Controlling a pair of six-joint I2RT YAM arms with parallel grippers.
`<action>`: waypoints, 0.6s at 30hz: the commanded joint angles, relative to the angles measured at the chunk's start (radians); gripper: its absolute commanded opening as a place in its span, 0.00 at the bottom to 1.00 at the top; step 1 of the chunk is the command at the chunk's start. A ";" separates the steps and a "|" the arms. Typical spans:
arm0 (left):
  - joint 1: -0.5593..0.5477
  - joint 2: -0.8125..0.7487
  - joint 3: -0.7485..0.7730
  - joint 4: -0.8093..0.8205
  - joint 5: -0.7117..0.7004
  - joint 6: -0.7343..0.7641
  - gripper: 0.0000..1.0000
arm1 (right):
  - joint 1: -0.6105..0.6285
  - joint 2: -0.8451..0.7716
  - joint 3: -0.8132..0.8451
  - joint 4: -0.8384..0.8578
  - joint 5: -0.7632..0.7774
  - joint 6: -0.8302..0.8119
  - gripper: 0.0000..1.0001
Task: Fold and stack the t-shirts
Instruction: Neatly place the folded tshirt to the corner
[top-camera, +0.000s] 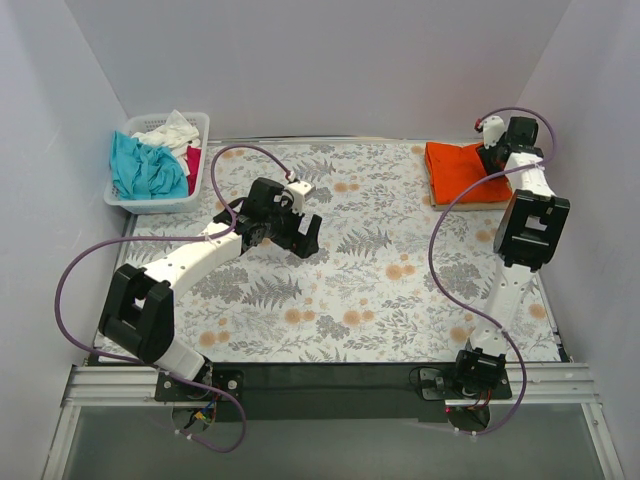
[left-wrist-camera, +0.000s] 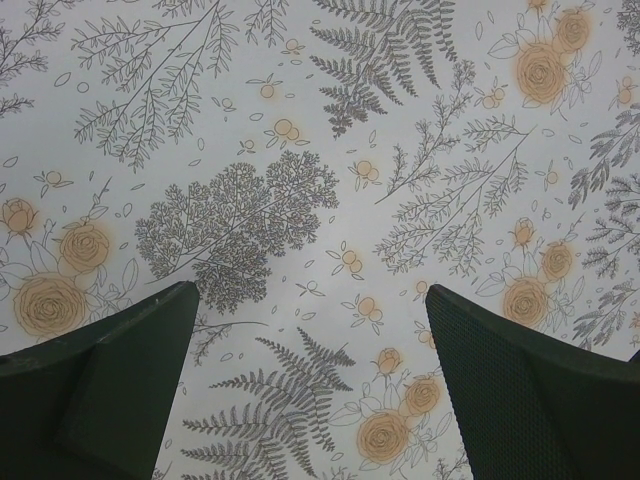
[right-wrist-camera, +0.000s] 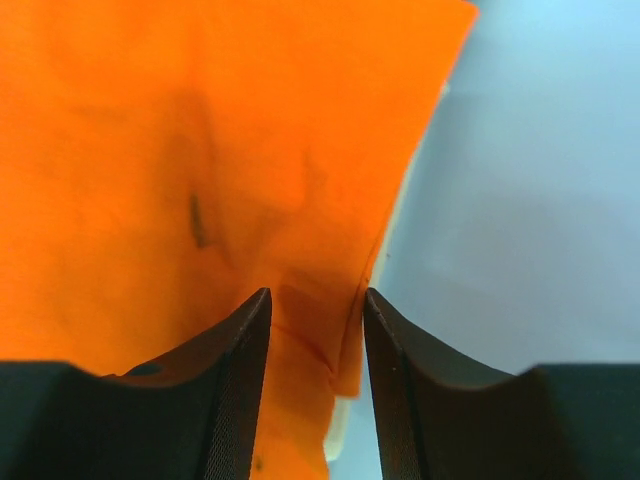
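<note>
A folded bright orange t-shirt (top-camera: 455, 170) lies at the far right corner of the table, on top of a tan one whose edge (top-camera: 472, 203) peeks out below it. My right gripper (top-camera: 490, 158) hovers over the orange shirt's right side. In the right wrist view its jaws (right-wrist-camera: 315, 295) stand parted, with the orange cloth's (right-wrist-camera: 200, 150) edge fold between them and a pale edge (right-wrist-camera: 343, 440) beneath. My left gripper (top-camera: 306, 240) hangs wide open over the bare middle of the table (left-wrist-camera: 310, 290). Teal (top-camera: 145, 170), white (top-camera: 170, 132) and pink-red (top-camera: 193, 158) t-shirts are bundled in the basket.
A white slatted basket (top-camera: 150, 206) stands at the far left corner. The floral tablecloth (top-camera: 350, 290) covers the table. White walls close in on the left, back and right. Purple cables loop from both arms.
</note>
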 joint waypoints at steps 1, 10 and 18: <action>0.007 -0.017 0.037 -0.004 0.003 0.013 0.91 | -0.018 -0.040 0.001 0.043 0.060 0.000 0.42; 0.005 -0.045 0.014 0.021 -0.011 0.004 0.91 | -0.019 -0.117 0.046 0.050 0.051 0.081 0.36; 0.007 -0.026 0.026 0.042 0.026 -0.022 0.91 | -0.019 -0.111 0.069 0.147 -0.116 0.328 0.17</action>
